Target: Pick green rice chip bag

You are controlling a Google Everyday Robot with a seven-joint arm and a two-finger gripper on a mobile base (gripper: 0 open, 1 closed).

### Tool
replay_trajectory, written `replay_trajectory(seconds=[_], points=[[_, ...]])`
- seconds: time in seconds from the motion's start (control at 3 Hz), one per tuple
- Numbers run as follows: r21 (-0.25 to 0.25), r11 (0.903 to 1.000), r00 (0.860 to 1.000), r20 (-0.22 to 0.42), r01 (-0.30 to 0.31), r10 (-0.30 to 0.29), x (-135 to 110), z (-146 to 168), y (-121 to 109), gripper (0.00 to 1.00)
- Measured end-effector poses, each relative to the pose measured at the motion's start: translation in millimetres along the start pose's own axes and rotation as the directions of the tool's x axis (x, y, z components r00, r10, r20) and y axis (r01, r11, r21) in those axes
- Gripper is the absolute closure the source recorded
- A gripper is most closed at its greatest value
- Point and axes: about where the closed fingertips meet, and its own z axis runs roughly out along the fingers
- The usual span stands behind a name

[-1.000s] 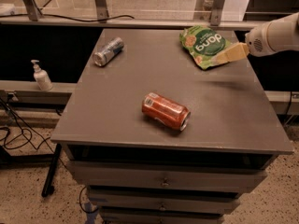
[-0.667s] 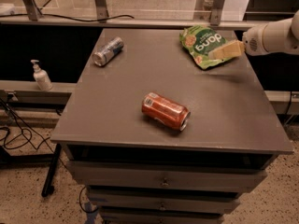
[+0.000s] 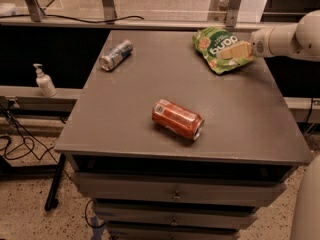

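Note:
The green rice chip bag [image 3: 216, 48] lies flat at the far right of the grey table top [image 3: 240, 114]. It is light green with a dark-green round patch and white "dang" lettering. My gripper [image 3: 231, 51] reaches in from the right on a white arm [image 3: 285, 38]. Its beige tip is over the right half of the bag, low and close to it. I cannot tell whether it touches the bag.
A red soda can [image 3: 178, 119] lies on its side near the table's middle front. A silver-blue can [image 3: 116, 54] lies at the far left. A pump bottle [image 3: 45, 81] stands on a ledge left of the table. Drawers [image 3: 175, 194] sit below the top.
My gripper has moved left, from the bag's right edge to over its right half. The bag and both cans have not moved.

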Motion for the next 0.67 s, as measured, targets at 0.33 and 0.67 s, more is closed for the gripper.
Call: replay_trajectory(seconds=[0.33, 0.67], points=[[-0.019, 0.9996, 1.0, 0.0, 0.021, -0.021, 1.8, 15.7, -4.0, 0.18], [-0.031, 0.9991, 1.0, -0.005, 0.031, -0.031, 5.5, 20.2, -6.5, 0.41]])
